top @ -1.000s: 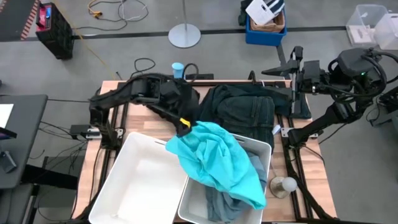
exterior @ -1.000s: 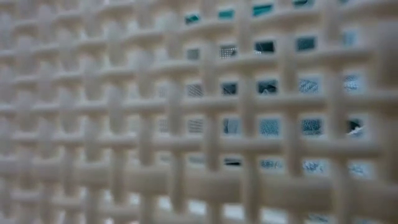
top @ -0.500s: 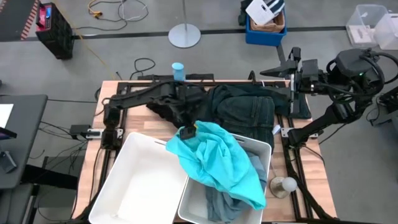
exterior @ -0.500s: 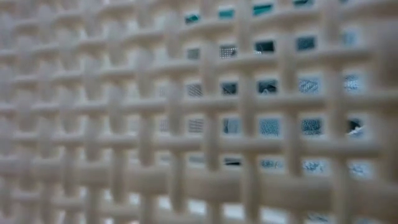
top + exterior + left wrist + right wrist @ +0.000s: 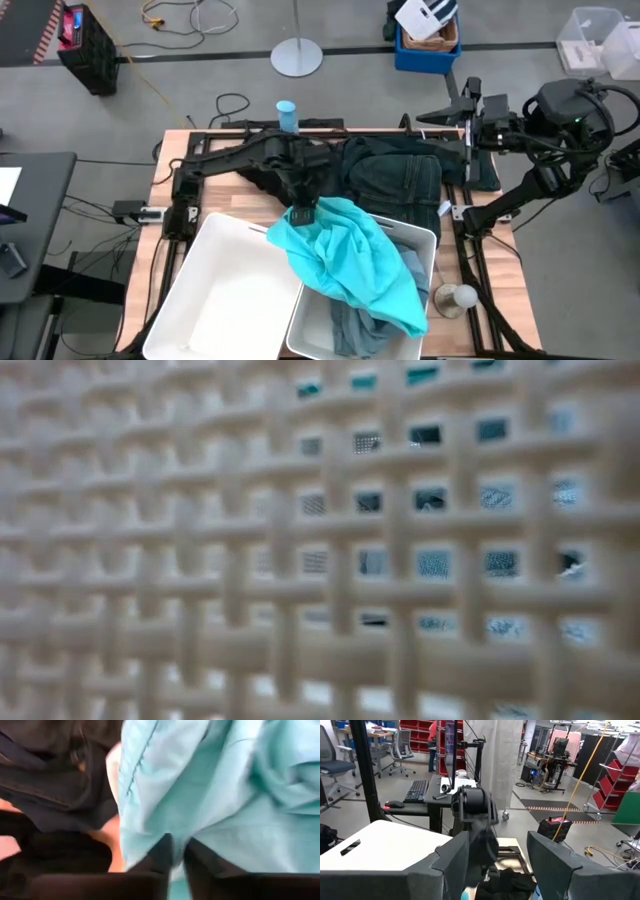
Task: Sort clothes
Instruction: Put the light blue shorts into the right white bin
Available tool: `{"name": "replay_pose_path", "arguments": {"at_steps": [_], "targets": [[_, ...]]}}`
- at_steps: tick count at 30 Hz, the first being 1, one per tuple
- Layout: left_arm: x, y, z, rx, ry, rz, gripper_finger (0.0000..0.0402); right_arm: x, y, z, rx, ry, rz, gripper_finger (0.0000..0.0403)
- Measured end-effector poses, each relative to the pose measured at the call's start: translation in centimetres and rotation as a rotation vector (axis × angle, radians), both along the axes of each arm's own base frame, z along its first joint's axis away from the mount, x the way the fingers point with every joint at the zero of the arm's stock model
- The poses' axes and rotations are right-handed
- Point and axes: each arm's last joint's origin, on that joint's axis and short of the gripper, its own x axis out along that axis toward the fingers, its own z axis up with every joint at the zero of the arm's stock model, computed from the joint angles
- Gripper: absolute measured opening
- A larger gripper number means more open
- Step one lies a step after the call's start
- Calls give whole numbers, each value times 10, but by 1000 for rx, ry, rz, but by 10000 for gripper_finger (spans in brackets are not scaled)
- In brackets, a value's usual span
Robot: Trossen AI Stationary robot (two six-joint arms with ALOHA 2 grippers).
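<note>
The turquoise garment (image 5: 352,258) lies draped over the far rim of the right-hand white bin (image 5: 425,240), spilling down inside it, where a pale grey-blue garment (image 5: 352,328) shows beneath its lower folds. My left gripper (image 5: 302,213) sits at the garment's far left corner, just beyond the bin rim, and in my left wrist view my two dark fingers (image 5: 162,854) stand narrow, nearly together, with the turquoise cloth (image 5: 210,795) pressed right up against and between their tips; I appear to be pinching its edge. Beyond the turquoise garment, farther from the bin, a dark green garment (image 5: 400,178) lies spread on the wooden table (image 5: 160,250), and black clothes (image 5: 265,175) are bunched under my left arm, to the left of the dark green one. The second white bin (image 5: 215,300) stands touching the first on its left. A slim blue bottle (image 5: 287,114) stands at the table's far edge, well beyond the bin. My right gripper (image 5: 462,125) waits off past the bin's far right corner, over the table's right edge, its fingers (image 5: 452,857) standing wide with nothing between them. The low view shows only the bin's lattice wall (image 5: 250,560), with bits of turquoise through its holes.
</note>
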Motion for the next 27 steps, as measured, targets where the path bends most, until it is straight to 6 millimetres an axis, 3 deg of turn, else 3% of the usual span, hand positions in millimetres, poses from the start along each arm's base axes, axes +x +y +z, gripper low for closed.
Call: {"name": "replay_pose_path", "arguments": {"at_steps": [2, 5, 12, 16, 20, 23, 27], "targets": [[-4, 1, 10, 6, -56, 0, 13, 0, 0, 1, 3, -8, 0, 219], [-8, 1, 29, 13, -196, -2, 3, 0, 0, 2, 5, -17, 0, 219], [-24, -15, 111, -130, -823, -112, 1, 0, 0, 2, 24, -23, -3, 219], [-21, -37, 141, -293, -1084, -258, 1, 0, 0, 3, 26, -34, -3, 219], [1, -73, 139, -429, -1184, -429, 1, 0, -1, 5, 27, -55, -6, 219], [30, -99, 114, -473, -1147, -476, 1, 1, -3, 6, 29, -62, -22, 219], [69, -109, 71, -532, -1020, -421, 0, 1, -5, 6, 28, -62, -39, 219]]}}
